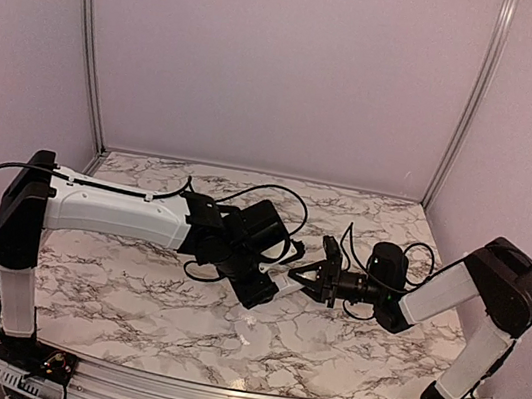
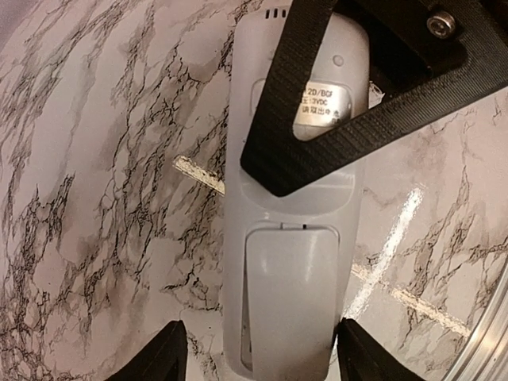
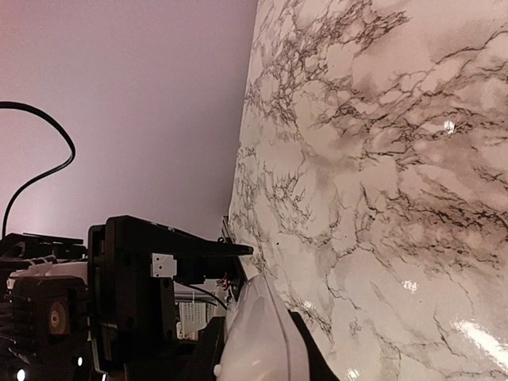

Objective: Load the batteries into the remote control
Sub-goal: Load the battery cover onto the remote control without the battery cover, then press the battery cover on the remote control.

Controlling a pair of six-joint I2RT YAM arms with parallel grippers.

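Remote control [image 2: 290,262] at centre of marble tabletop [image 1: 130,289], between both grippers, back side facing left wrist camera, printed label [image 2: 321,103] toward its right end. Right gripper [image 1: 299,278] clamped on that end, one black finger [image 2: 317,151] lying across back. Left gripper [image 1: 271,285] spread, fingers [image 2: 163,359] flanking left end, gap visible on one side. Battery-bay panel [image 2: 290,294]: covered or bare, cannot tell. Small white piece [image 1: 247,330] on tabletop, nearer arm bases.

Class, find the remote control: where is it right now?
Near the middle of the table in the top view, the remote control is back-side up between the fingers of the left hand, with the right hand gripping its other end.
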